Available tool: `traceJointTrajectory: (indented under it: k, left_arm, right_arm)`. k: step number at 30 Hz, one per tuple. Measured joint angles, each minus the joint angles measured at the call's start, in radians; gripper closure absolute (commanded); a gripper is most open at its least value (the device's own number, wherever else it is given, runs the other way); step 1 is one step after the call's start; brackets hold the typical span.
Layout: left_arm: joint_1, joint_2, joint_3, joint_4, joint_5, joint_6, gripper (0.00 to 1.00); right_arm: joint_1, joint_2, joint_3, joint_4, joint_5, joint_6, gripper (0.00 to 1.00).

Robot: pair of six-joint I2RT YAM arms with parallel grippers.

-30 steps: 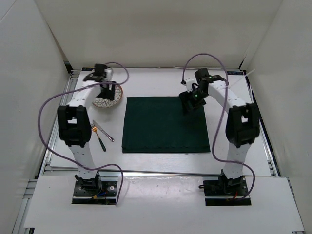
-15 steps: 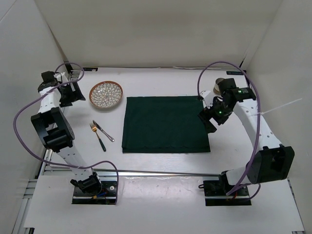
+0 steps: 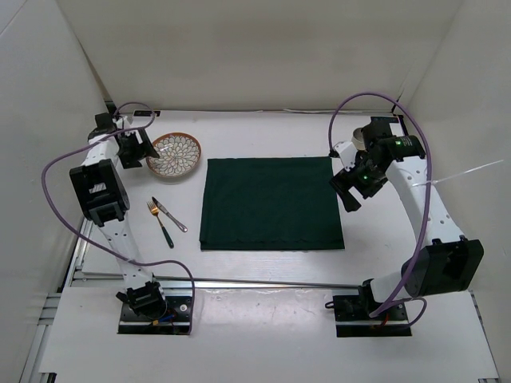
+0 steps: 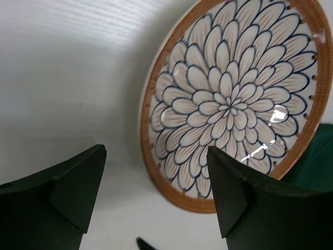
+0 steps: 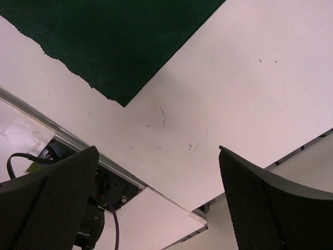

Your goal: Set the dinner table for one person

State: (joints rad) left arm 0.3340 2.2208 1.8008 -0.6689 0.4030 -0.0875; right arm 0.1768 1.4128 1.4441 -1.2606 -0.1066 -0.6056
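**Inspector:** Left wrist view. The left gripper [image 4: 156, 156] had its fingers spread, with nothing between them. The plate [image 4: 234, 99], flower-patterned with a brown rim, lay flat just ahead of the fingers and toward the right one. Whether either finger touched the rim could not be told.

**Clerk:** And the dinner table [image 3: 263, 136]?

**Inspector:** It lay beneath both grippers, white, with every item resting on it.

**Clerk:** The right gripper [image 5: 156, 151]?

**Inspector:** Its fingers stood wide apart and gripped nothing, and it was raised over bare tabletop. A corner of the dark green cloth [image 5: 104, 41] lay ahead of it, toward its left finger. The table's metal rail [image 5: 31, 112] ran just ahead of that same finger.

**Clerk:** Any cutlery?

**Inspector:** In the top external view, the fork [image 3: 160, 225] and knife [image 3: 170, 215] lay close together on the table. They were behind the left gripper on the side of its arm's base, and apart from both plate and cloth.
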Motion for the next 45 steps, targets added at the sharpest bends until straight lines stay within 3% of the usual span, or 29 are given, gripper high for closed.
traceJointTrajectory:
  k: [3,6,7,8,10,11,19,27,31,35,39,42,45]
  left_arm:
    - [-0.032,0.027,0.032,0.013,-0.02,-0.013,0.15]
    - [-0.066,0.052,0.042,0.023,-0.05,-0.029,0.34]
    - [-0.076,0.061,0.042,0.023,-0.066,-0.032,0.42]
    - [-0.085,0.069,0.042,0.026,-0.091,-0.037,0.58]
    - [-0.096,0.084,0.042,0.027,-0.117,-0.055,0.72]
    - [-0.099,0.085,0.042,0.035,-0.1,-0.074,0.9]
    - [-0.089,0.032,0.039,0.063,-0.021,-0.143,0.9]
    - [0.046,-0.005,0.035,0.008,0.113,-0.124,0.9]
    - [0.053,-0.082,0.04,-0.003,0.178,-0.112,0.9]
    - [-0.081,-0.233,0.007,0.025,0.249,-0.101,0.9]
    - [-0.349,-0.377,-0.087,0.065,0.317,-0.076,0.9]
    - [-0.534,-0.393,-0.142,0.063,0.377,-0.055,0.9]
    - [-0.65,-0.35,-0.188,0.03,0.39,-0.032,0.9]
  right_arm:
    - [0.0,0.0,0.0,-0.002,0.016,0.001,0.0]
    - [0.0,0.0,0.0,-0.003,0.031,0.005,0.0]
    - [0.0,0.0,0.0,-0.003,0.034,0.006,0.0]
    - [0.0,0.0,0.0,-0.003,0.038,0.008,0.0]
    - [0.0,0.0,0.0,-0.003,0.042,0.012,0.0]
    - [0.0,0.0,0.002,-0.003,0.045,0.015,0.0]
    - [-0.006,-0.015,0.005,-0.003,0.074,0.023,0.0]
    - [-0.033,-0.036,-0.042,0.0,0.093,0.023,0.0]
    - [-0.034,-0.036,-0.054,0.002,0.103,0.023,0.0]
    - [-0.034,-0.037,-0.054,0.003,0.109,0.023,0.0]
    - [-0.034,-0.037,-0.053,0.007,0.127,0.022,0.0]
    - [-0.034,-0.037,-0.039,0.014,0.157,0.022,0.0]
    - [-0.037,-0.036,0.012,0.033,0.2,0.022,0.0]
